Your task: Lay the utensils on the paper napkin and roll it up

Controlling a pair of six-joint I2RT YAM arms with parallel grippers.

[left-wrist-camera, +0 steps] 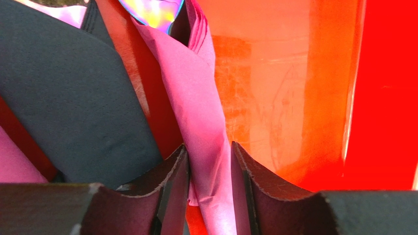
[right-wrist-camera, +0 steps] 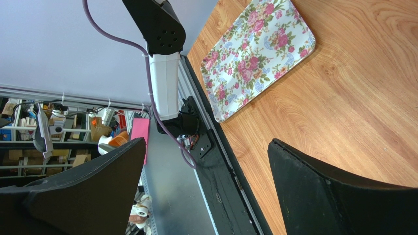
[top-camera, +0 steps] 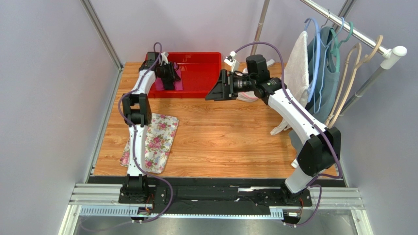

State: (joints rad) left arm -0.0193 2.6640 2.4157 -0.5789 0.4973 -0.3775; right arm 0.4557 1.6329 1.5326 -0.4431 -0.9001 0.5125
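My left gripper (top-camera: 169, 78) is down inside the red bin (top-camera: 201, 61) at the back of the table. In the left wrist view its jaws (left-wrist-camera: 209, 166) are partly open around a magenta-pink napkin roll (left-wrist-camera: 196, 93), which fills the gap between them. A shiny iridescent utensil head (left-wrist-camera: 152, 12) pokes out of the roll's far end. My right gripper (top-camera: 216, 90) is open and empty, held in the air right of the bin with nothing between its fingers (right-wrist-camera: 207, 147). No loose black-handled utensils and no flat pink sheet show.
A black napkin roll (left-wrist-camera: 64, 98) lies left of the pink one in the bin. A floral-print cloth (top-camera: 157, 139) lies at the table's left front and also shows in the right wrist view (right-wrist-camera: 257, 54). A rack with hangers and clothes (top-camera: 333, 58) stands at the right edge.
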